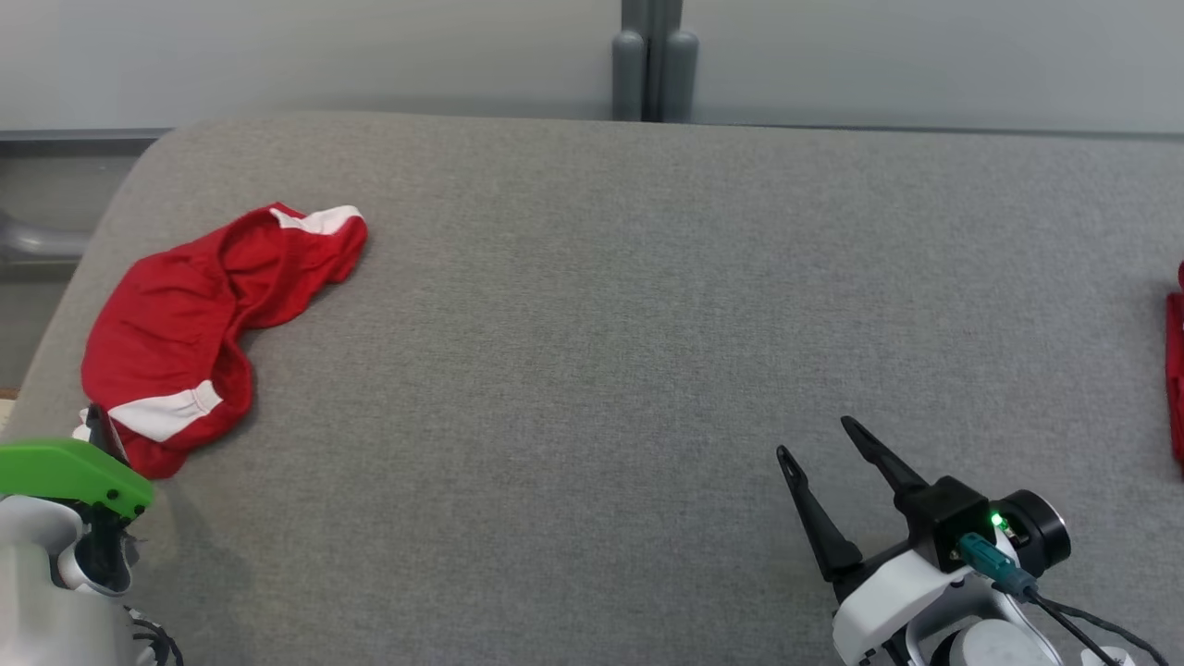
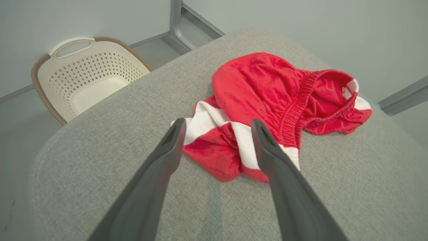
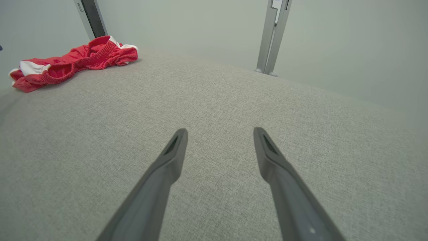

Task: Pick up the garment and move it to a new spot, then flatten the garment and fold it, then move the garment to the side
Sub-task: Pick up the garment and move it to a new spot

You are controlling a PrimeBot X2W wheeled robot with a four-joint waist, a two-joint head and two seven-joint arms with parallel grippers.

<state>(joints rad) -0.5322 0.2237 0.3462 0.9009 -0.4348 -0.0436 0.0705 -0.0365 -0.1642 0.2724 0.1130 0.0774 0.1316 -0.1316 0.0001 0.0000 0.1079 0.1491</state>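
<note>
Garment, red shorts with white bands, lies bunched along the left edge of the grey fabric-covered worktop, running from about midway up that edge toward the far left corner. Elastic waistband gathered, cloth rumpled, nothing flat. Left gripper hangs at the garment's near end, jaws spread as wide as they go and holding nothing. In the left wrist view its two fingers frame the white-banded hem; whether the tips touch the cloth cannot be told. Reads as a lined-up approach for the first pick, with wide jaws to take in a thick fold of the hem, the nearest part. Right gripper sits toward the near right of the worktop, well apart from the garment, likewise fully open and empty, fingers pointing over bare fabric. Probably parked there to leave the middle free as the new spot. Broad bare stretch of worktop between the two arms, so no obstacle along a carry toward the centre. Other things: a pale perforated laundry basket on the floor off the worktop's left side; a second red item at the right edge, cut off by the frame, kind unclear; grey upright posts behind the far edge. Risk as judged: the garment lies close to the edge, and a poor pinch could drag it over toward the basket.
</note>
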